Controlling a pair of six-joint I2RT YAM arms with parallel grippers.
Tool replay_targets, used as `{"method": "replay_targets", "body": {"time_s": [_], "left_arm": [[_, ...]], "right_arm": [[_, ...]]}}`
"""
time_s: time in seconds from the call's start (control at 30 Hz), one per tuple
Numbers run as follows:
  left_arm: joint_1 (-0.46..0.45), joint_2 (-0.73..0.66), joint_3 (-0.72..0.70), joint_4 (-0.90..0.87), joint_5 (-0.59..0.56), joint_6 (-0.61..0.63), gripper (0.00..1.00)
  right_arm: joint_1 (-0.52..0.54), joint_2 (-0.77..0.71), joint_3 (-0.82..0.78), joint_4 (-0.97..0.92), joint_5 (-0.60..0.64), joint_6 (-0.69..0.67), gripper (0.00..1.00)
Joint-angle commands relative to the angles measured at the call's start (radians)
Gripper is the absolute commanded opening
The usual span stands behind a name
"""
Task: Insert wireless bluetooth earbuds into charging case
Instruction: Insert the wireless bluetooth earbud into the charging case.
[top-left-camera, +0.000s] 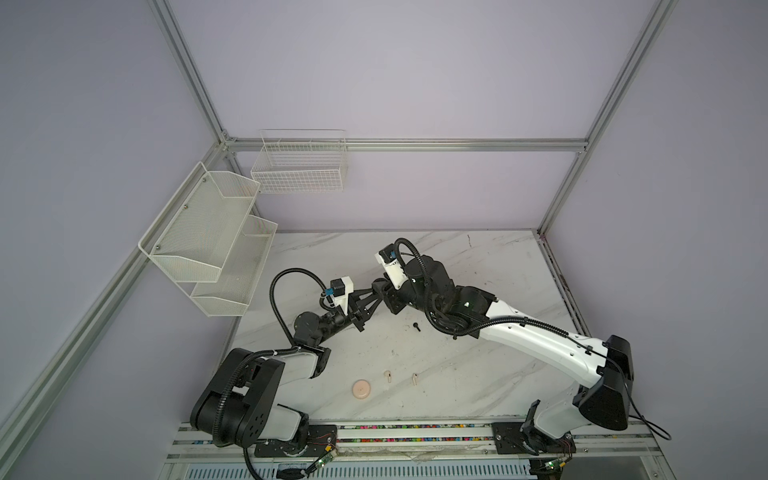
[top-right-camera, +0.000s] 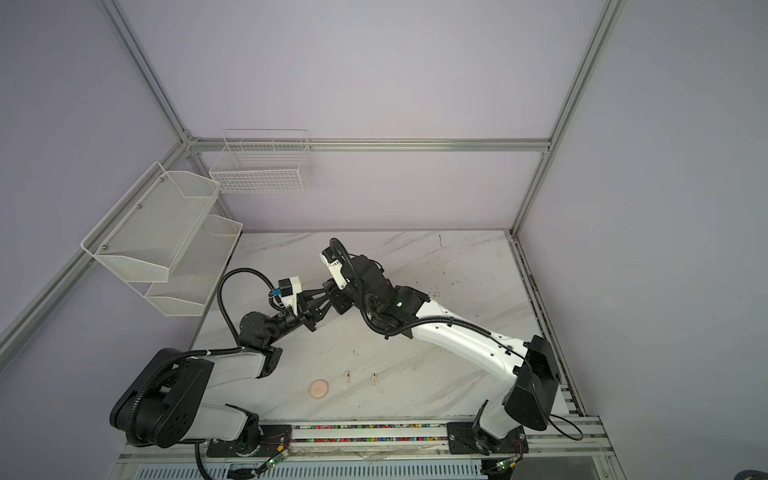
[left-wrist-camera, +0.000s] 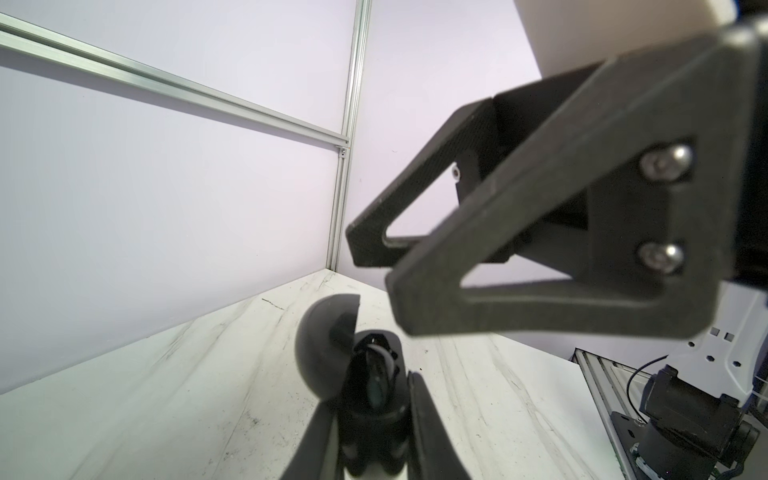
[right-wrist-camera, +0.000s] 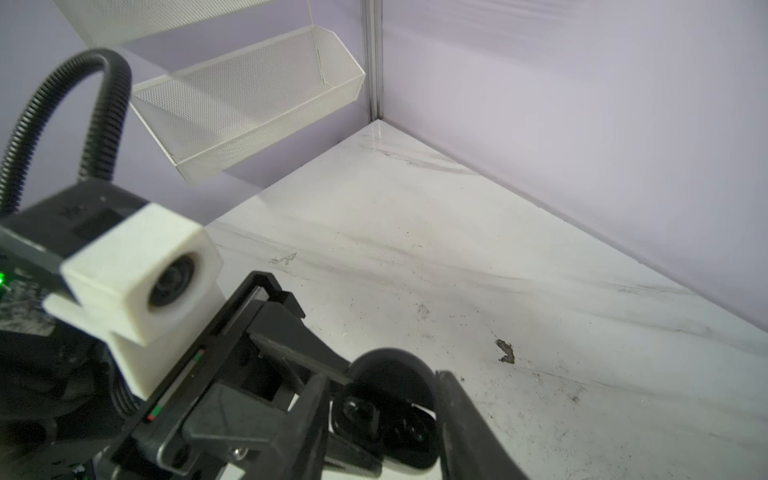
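My left gripper (left-wrist-camera: 372, 388) is shut on a black charging case (left-wrist-camera: 374, 419), held above the table with its round lid (left-wrist-camera: 324, 349) open. A dark earbud (left-wrist-camera: 376, 374) sits in the case. My right gripper (right-wrist-camera: 384, 376) is open, a finger on either side of the case (right-wrist-camera: 390, 419); whether they touch it I cannot tell. In both top views the two grippers meet at mid-table (top-left-camera: 376, 291) (top-right-camera: 328, 293). One black earbud (top-left-camera: 416, 327) lies on the marble. Two cream earbuds (top-left-camera: 388, 376) (top-left-camera: 414, 378) lie near the front edge.
A round cream case (top-left-camera: 362, 390) sits shut beside the cream buds. White mesh shelves (top-left-camera: 208, 241) and a wire basket (top-left-camera: 299, 166) hang on the back-left walls. A small dark scrap (right-wrist-camera: 505, 351) lies on the table (top-left-camera: 478, 257).
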Motion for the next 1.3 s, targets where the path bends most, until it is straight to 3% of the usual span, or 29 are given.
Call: {"method": "replay_targets", "body": {"time_s": [0.0,0.17,0.33,0.6,0.9,1.27], "left_arm": [[-0.004,-0.016,0.023,0.077,0.007,0.010,0.00],[-0.004,-0.022,0.020,0.077,0.011,0.009,0.00],[-0.004,-0.026,0.010,0.077,0.027,0.007,0.00],[-0.011,-0.021,0.000,0.077,0.042,0.027,0.00],[-0.012,-0.009,0.013,0.076,0.054,0.027,0.00],[-0.012,-0.008,0.015,0.073,0.060,0.026,0.00]], "right_arm": [[-0.004,-0.039,0.047,-0.054,-0.025,0.046,0.48],[-0.043,-0.087,0.066,-0.128,-0.087,0.087,0.45],[-0.202,-0.110,0.099,-0.255,-0.369,0.059,0.36],[-0.211,-0.011,0.179,-0.357,-0.531,0.023,0.23],[-0.054,0.048,0.213,-0.347,-0.302,-0.015,0.13],[-0.030,0.098,0.248,-0.352,-0.211,-0.042,0.08]]}}
